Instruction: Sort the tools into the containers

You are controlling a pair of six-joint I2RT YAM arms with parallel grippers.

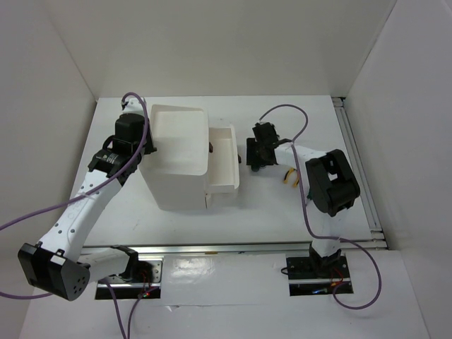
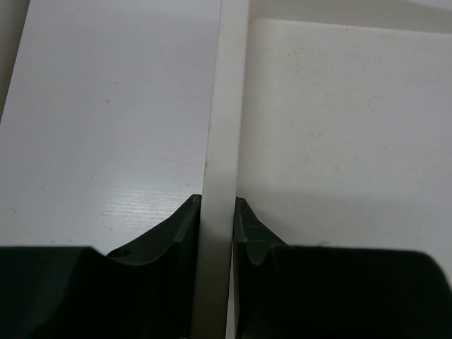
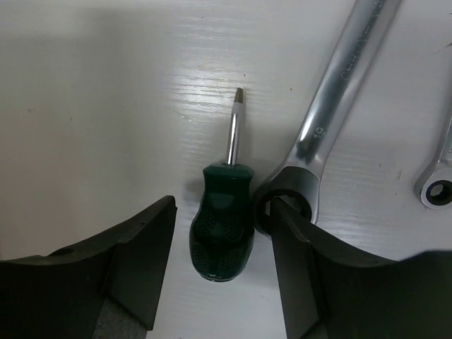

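Observation:
The tall white box (image 1: pixel 173 189) stands left of centre, with one shallow drawer (image 1: pixel 234 157) pulled out to its right. My left gripper (image 1: pixel 146 145) is shut on the box's left wall (image 2: pixel 219 127), one finger on each side. On the table a stubby green-handled screwdriver (image 3: pixel 220 226) lies between the fingers of my right gripper (image 3: pixel 222 205), which is open, with a gap at the left finger. The right fingertip (image 3: pixel 282 212) pokes into the ring end of a large silver wrench (image 3: pixel 332 92). A second, smaller wrench (image 3: pixel 438 187) lies at the right edge.
Yellow plier handles (image 1: pixel 288 176) show just beside the right arm (image 1: pixel 328 180). Metal rails run along the table's right side (image 1: pixel 357 169) and its front edge (image 1: pixel 233 247). White enclosure walls close in the back and both sides.

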